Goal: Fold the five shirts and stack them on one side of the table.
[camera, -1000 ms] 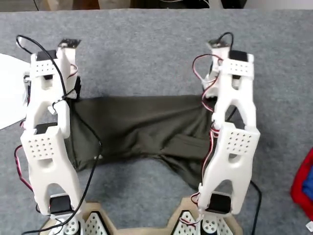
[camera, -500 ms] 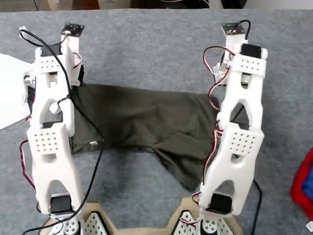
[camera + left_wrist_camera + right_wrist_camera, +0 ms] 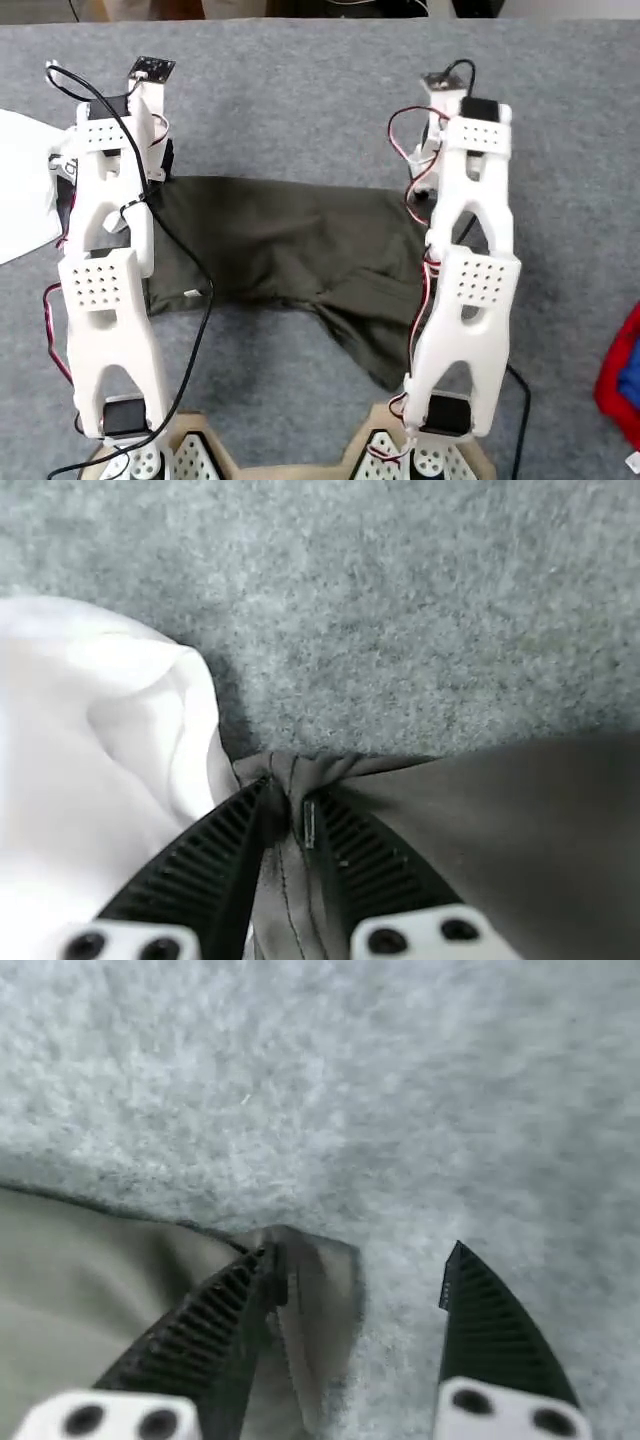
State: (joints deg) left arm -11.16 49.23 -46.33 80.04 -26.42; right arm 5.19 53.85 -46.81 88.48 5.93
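Your left claw (image 3: 290, 815): pinching the olive shirt (image 3: 280, 250) by a corner (white cloth (image 3: 90, 740) just beside). Your right claw (image 3: 360, 1260): spread wide, one finger (image 3: 200, 1335) touching another corner. Shirt lies on the tabletop (image 3: 320, 110).

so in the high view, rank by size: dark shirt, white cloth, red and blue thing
1. dark shirt
2. white cloth, cut by the frame edge
3. red and blue thing, also cut, so true size unsure

Table (image 3: 300, 100) covered with grey felt-like cloth, soft even light, pale wooden board (image 3: 290, 471) at its near edge
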